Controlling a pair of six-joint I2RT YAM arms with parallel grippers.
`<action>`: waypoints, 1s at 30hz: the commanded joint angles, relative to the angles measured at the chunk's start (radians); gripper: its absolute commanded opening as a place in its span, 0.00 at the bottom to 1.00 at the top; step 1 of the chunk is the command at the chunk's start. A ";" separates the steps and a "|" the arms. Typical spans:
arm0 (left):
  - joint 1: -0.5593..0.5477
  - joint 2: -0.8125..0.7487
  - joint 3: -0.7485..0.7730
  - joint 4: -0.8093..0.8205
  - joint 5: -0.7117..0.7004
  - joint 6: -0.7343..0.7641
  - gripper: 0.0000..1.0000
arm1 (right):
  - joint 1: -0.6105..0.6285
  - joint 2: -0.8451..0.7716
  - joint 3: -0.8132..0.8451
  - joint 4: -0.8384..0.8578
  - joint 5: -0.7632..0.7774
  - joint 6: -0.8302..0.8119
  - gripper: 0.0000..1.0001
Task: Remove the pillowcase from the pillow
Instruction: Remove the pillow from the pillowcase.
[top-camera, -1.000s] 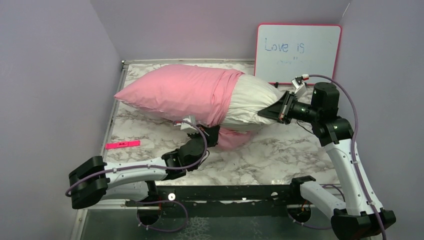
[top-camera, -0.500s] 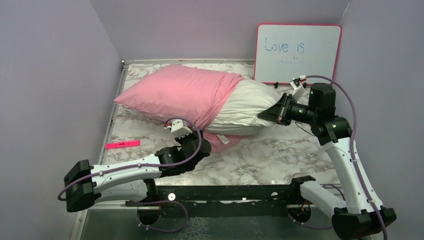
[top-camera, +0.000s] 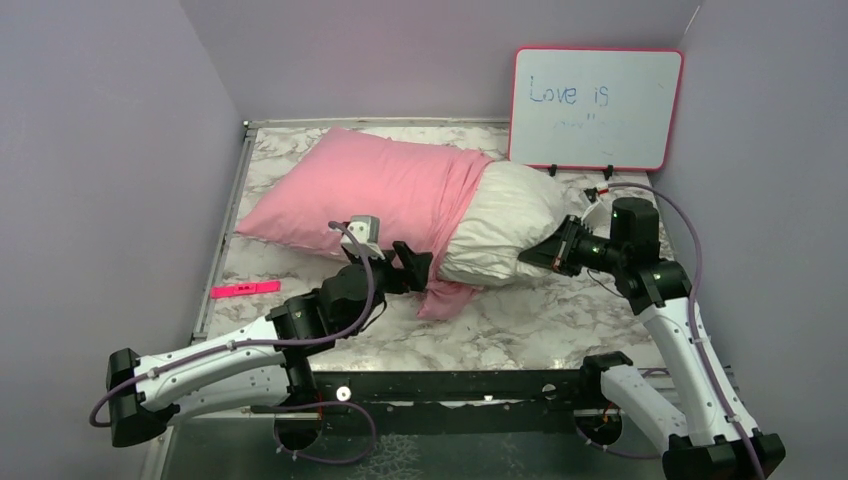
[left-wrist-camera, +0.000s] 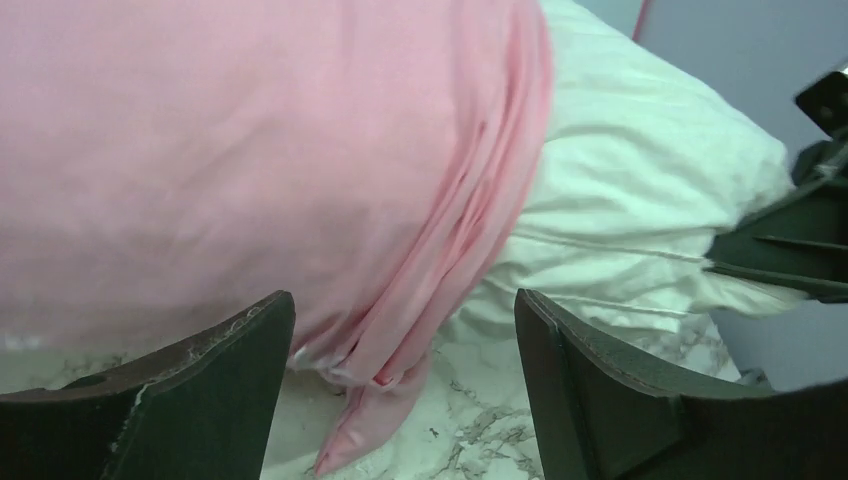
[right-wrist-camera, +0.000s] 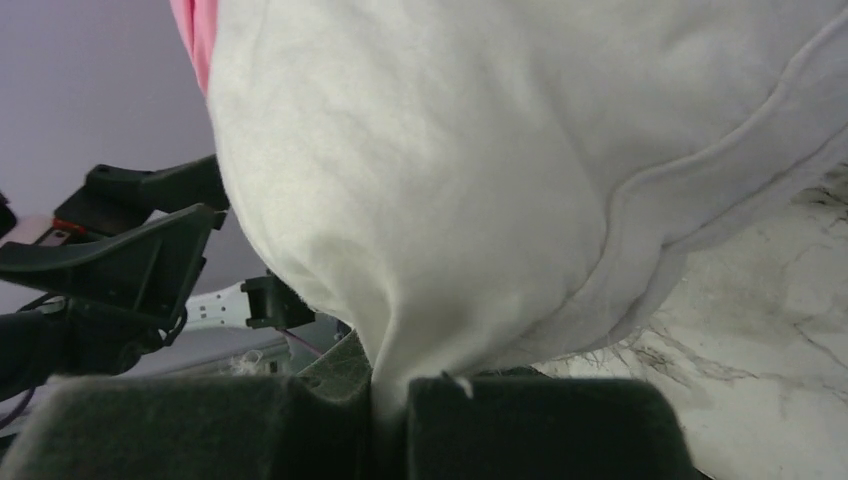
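Observation:
The pink pillowcase (top-camera: 380, 195) still covers the left two thirds of the white pillow (top-camera: 505, 210), which lies on the marble table (top-camera: 560, 310). Its bunched hem runs across the pillow, and a loose pink corner (left-wrist-camera: 365, 425) droops onto the table. My left gripper (top-camera: 415, 265) is open just in front of that hem (left-wrist-camera: 470, 230), its fingers (left-wrist-camera: 230, 350) spread on either side and holding nothing. My right gripper (top-camera: 545, 252) is shut on the pillow's bare right end, a fold of white fabric (right-wrist-camera: 400, 340) pinched between its pads (right-wrist-camera: 540, 420).
A whiteboard (top-camera: 595, 105) with writing leans against the back wall at the right. A pink strip (top-camera: 245, 289) lies near the table's left edge. Purple walls close in the left, back and right sides.
My left gripper has let go of the pink fabric, opened and swung back toward the hem. The right gripper has sunk slightly nearer, still holding the pillow's end.

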 joint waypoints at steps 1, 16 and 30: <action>0.003 0.082 0.091 0.059 0.183 0.185 0.85 | -0.005 -0.035 -0.045 0.090 -0.023 0.002 0.01; 0.085 0.321 0.248 -0.109 0.110 0.178 0.45 | -0.006 -0.074 -0.095 0.043 0.029 -0.005 0.01; 0.301 0.184 0.198 -0.313 0.071 0.179 0.00 | -0.007 -0.017 -0.062 -0.054 0.264 -0.107 0.01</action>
